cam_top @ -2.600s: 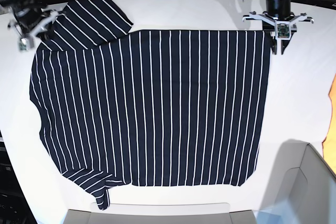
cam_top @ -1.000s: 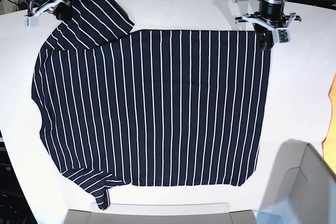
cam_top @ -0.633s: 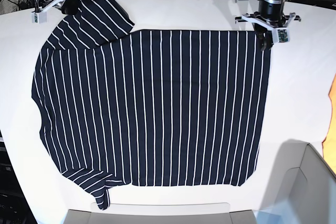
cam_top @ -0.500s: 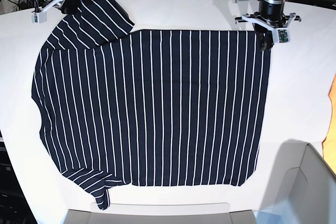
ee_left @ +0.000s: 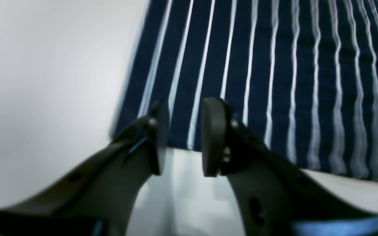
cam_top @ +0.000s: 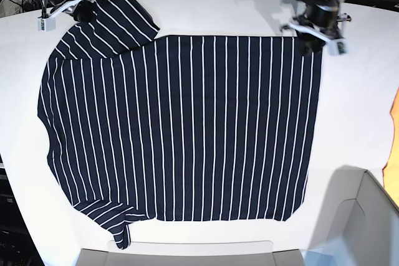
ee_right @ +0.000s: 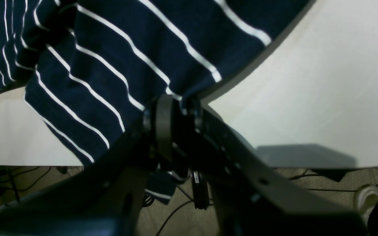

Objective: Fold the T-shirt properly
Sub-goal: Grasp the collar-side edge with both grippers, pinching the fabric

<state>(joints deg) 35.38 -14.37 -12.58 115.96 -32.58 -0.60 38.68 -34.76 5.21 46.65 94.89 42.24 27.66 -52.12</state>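
At the table's (cam_top: 206,14) far corners, the right claw (ee_right: 176,111) clenches the T-shirt's (cam_top: 181,123) sleeve. The left claw (ee_left: 184,136) is parted over the hem, apparently untouching.

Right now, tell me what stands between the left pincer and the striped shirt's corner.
Nothing visible. The left pincer is open over the hem corner of the dark navy, white-striped fabric T-shirt, with only bare white table beside it. The right pincer already grips the sleeve.
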